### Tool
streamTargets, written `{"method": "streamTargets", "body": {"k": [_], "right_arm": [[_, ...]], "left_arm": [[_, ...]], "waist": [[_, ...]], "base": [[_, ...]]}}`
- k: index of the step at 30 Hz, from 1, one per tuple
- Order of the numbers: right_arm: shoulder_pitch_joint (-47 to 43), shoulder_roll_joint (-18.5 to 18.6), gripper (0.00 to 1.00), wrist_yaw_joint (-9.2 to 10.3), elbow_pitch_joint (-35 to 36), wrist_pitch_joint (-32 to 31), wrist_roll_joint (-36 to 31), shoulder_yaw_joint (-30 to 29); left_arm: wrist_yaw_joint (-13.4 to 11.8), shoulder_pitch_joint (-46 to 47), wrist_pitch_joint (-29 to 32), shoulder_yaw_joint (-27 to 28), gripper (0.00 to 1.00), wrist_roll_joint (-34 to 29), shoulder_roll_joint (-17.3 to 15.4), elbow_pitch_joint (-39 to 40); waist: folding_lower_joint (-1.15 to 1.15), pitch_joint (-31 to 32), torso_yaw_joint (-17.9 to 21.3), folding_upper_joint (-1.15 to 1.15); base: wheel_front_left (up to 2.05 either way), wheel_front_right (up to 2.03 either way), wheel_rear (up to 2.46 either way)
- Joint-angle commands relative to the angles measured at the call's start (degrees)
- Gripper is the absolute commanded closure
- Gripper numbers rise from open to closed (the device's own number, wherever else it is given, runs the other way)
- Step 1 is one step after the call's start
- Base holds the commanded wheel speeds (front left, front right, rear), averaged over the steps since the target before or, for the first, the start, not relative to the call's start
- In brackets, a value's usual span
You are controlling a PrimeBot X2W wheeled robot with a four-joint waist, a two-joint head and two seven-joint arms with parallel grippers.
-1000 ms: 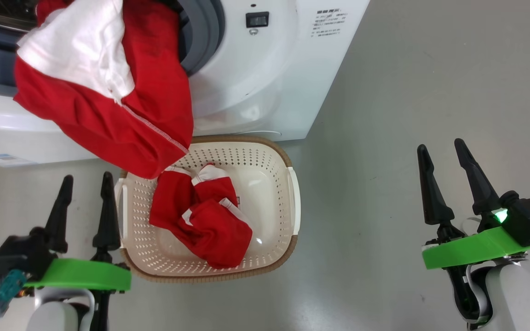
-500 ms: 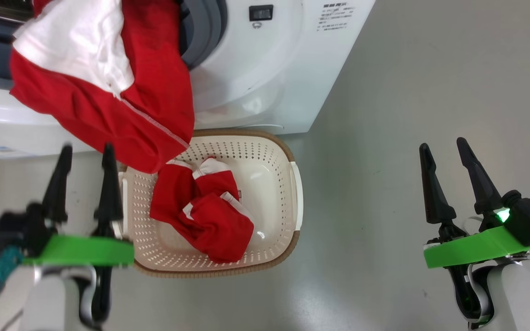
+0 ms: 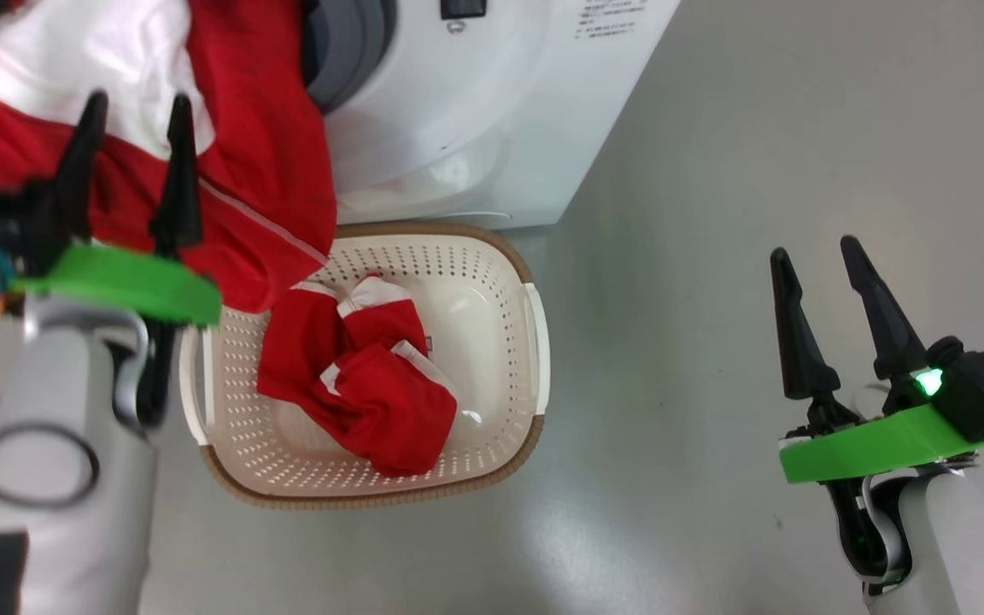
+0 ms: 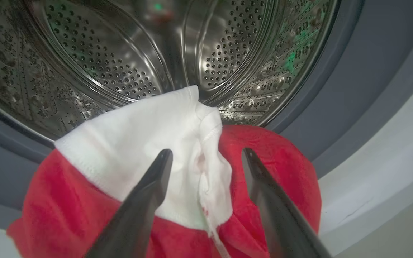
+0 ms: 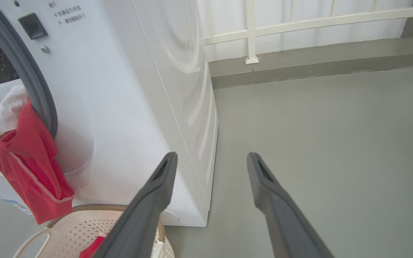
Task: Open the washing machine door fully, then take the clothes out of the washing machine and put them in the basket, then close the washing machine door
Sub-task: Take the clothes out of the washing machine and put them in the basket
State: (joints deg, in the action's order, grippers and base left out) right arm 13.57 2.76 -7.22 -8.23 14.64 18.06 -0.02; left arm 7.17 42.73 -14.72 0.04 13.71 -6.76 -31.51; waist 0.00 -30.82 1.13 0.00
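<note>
door: stood open, with the drum (image 4: pixel 102 53) mouth ahead of my left gripper (image 4: pixel 207 151)
basket (image 3: pixel 475 307): one red bundle (image 3: pixel 372 401) in it, below and right of that hand
left to do: red-and-white garment (image 4: pixel 138 143) draped over the drum lip just past its tips, then closing the door
hands: left and right gripper (image 3: pixel 813 248) both spread wide, empty

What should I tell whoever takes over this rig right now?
Left gripper: open, jaws apart at the red garment hanging from the washing machine mouth, not gripping it.
Right gripper: open, empty, above the floor.
Done: machine open; another garment lies in the basket.
Left: grab the hanging garment, drop it in the basket, close the door.
</note>
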Motion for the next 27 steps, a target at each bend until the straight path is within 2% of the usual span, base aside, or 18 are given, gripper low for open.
{"method": "streamTargets", "body": {"k": [1, 6, 13, 22, 27], "right_arm": [[0.6, 0.1, 0.00, -0.26, 1.5, 0.4, 0.3, 1.5], [1.1, 0.1, 0.00, -0.26, 1.7, 0.4, 0.5, 1.4], [1.7, 0.1, 0.00, -0.26, 1.9, 0.4, 0.6, 1.6], [2.4, 0.1, 0.00, -0.26, 1.7, 0.4, 1.3, 2.6], [2.6, 0.1, 0.00, -0.26, 1.7, 0.4, 1.7, 3.1]], "left_arm": [[0.3, 3.6, -0.3, 0.2, 0.00, 0.4, -3.0, -2.0], [0.3, 12.5, 0.9, -3.3, 0.00, 1.9, -4.3, -11.1], [0.3, 23.0, 6.3, -8.6, 0.00, 4.3, -5.8, -21.2], [0.3, 30.6, 13.9, -13.9, 0.00, 6.1, -6.5, -30.0], [0.3, 33.4, 15.7, -16.0, 0.00, 6.9, -6.9, -33.5]], "waist": [[0.00, -0.9, 0.5, 0.00], [0.00, -2.2, 0.8, 0.00], [0.00, -3.4, 1.3, 0.00], [0.00, -4.2, 2.4, 0.00], [0.00, -4.4, 3.2, 0.00]], "base": [[0.00, 0.00, 0.00], [0.00, 0.00, 0.00], [0.00, 0.00, 0.00], [0.00, 0.00, 0.00], [0.00, 0.00, 0.00]]}}
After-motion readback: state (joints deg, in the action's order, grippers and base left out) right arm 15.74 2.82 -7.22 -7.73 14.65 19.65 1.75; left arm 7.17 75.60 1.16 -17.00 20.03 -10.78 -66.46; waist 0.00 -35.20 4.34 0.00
